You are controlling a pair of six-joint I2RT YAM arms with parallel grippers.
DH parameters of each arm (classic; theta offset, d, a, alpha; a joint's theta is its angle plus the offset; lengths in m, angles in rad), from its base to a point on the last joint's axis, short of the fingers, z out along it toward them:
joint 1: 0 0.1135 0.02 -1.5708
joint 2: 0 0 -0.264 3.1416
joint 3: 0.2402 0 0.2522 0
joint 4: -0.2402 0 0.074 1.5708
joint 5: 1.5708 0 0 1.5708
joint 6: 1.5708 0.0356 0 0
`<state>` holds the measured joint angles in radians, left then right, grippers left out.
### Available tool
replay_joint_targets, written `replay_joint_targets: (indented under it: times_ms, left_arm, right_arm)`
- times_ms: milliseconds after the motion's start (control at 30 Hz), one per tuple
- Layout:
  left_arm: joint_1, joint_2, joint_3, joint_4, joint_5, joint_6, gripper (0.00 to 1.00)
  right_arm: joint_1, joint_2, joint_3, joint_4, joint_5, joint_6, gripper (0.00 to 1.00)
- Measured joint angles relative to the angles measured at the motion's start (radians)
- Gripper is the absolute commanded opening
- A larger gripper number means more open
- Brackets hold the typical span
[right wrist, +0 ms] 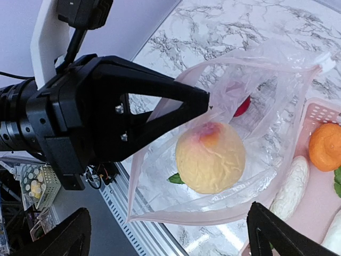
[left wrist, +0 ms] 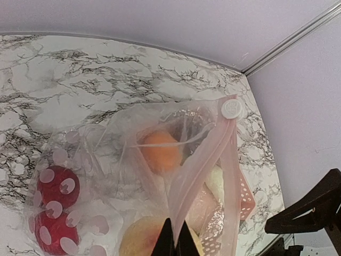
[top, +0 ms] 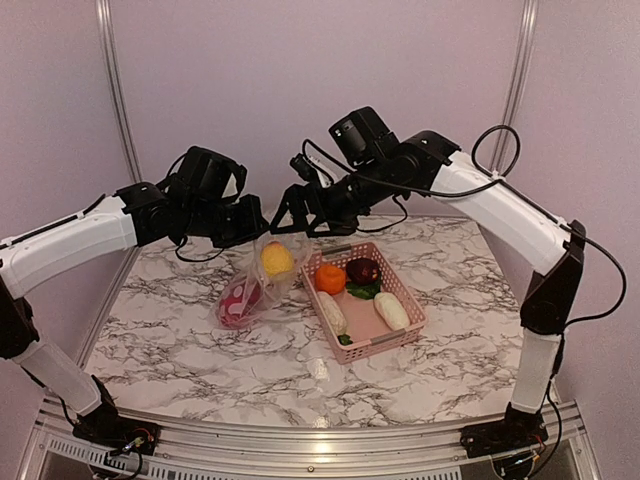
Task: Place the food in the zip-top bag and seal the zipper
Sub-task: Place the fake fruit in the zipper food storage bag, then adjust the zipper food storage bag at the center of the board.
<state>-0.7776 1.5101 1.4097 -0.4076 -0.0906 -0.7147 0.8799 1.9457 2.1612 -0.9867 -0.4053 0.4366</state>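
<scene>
Marble-veined tabletop (top: pixel 200 370) carries everything, its back edge partly hidden behind both arms. Next in size, the zip-top bag (right wrist: pixel 266 80) hangs open-mouthed just left of the pink basket (top: pixel 408 300), its lower end on the tabletop. It is clear and crinkled, faintly pink along the zipper (left wrist: pixel 205 154), which ends in a white round slider (left wrist: pixel 232 109). The left hand (left wrist: pixel 176 241) is clamped on the mouth edge. The right hand (right wrist: pixel 169 210) is spread wide near the mouth, holding nothing. Inside the bag lie one yellow peach-like fruit (right wrist: pixel 210 157) and red fruit (left wrist: pixel 56 186) blurred by plastic, one piece or two unclear. The basket holds two pale elongated vegetables (top: pixel 332 312), one orange ball (top: pixel 330 278) and one dark purple ball (top: pixel 362 270), with green leaves (top: pixel 362 290) tucked under it.
</scene>
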Motion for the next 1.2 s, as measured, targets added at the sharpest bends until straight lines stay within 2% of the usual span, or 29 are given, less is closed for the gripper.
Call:
replay_joint_targets:
  times_ms: [167, 433, 633, 733, 800, 967, 1067, 1200]
  left_arm:
    - [0.0, -0.005, -0.001, 0.0, -0.005, 0.0, 0.0]
    - [0.0, -0.026, -0.02, -0.001, -0.006, 0.0, 0.0]
    - [0.0, -0.04, -0.028, -0.001, -0.004, 0.0, 0.0]
    - [0.0, -0.045, -0.038, -0.002, -0.003, 0.0, 0.0]
    - [0.0, -0.051, -0.049, -0.003, -0.003, 0.0, 0.0]
    - [0.0, -0.071, -0.074, -0.008, -0.004, 0.001, 0.0]
    - [0.0, -0.08, -0.082, -0.009, -0.003, 0.004, 0.0]
    - [0.0, -0.08, -0.082, -0.009, -0.003, 0.009, 0.0]
  right_arm:
    - [0.0, -0.048, -0.034, -0.002, 0.064, -0.001, 0.97]
    - [0.0, -0.049, -0.154, -0.001, 0.192, -0.007, 0.79]
    - [0.0, -0.036, -0.185, 0.036, 0.195, -0.009, 0.48]
    - [0.0, -0.019, -0.184, 0.072, 0.176, 0.003, 0.27]
    - [0.0, -0.008, -0.183, 0.088, 0.163, 0.007, 0.18]
    - [0.0, 0.009, -0.176, 0.113, 0.144, 0.027, 0.02]
    - [0.0, 0.024, -0.132, 0.11, 0.139, 0.041, 0.0]
    - [0.001, 0.068, 0.008, 0.088, 0.137, 0.054, 0.0]
